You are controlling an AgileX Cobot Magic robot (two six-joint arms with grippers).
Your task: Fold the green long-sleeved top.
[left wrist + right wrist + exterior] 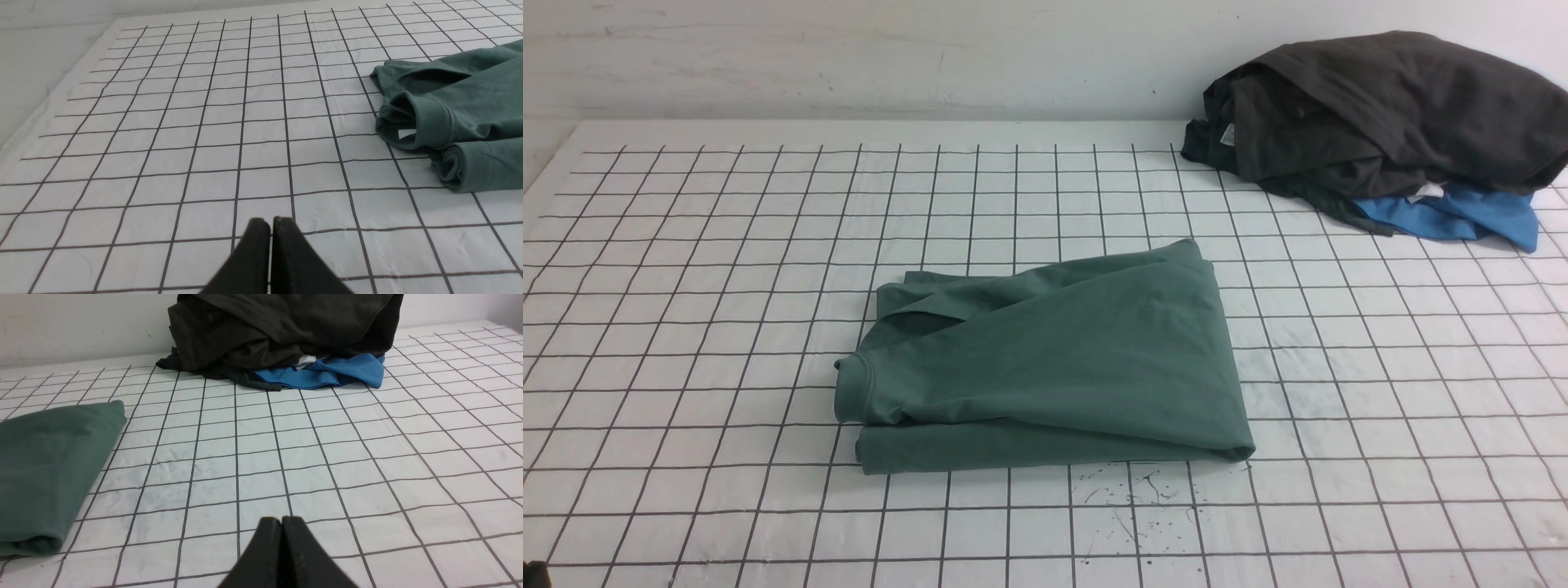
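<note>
The green long-sleeved top lies folded into a compact rectangle in the middle of the gridded table, its ribbed neck at the left end. Its logo is hidden. It also shows in the left wrist view and in the right wrist view. My left gripper is shut and empty, held over bare table well apart from the top's neck end. My right gripper is shut and empty, over bare table apart from the top's folded edge. Neither gripper shows in the front view.
A dark charcoal-grey garment is heaped on a bright blue garment at the table's far right corner, against the white wall. They also show in the right wrist view, charcoal above blue. Ink specks mark the cloth.
</note>
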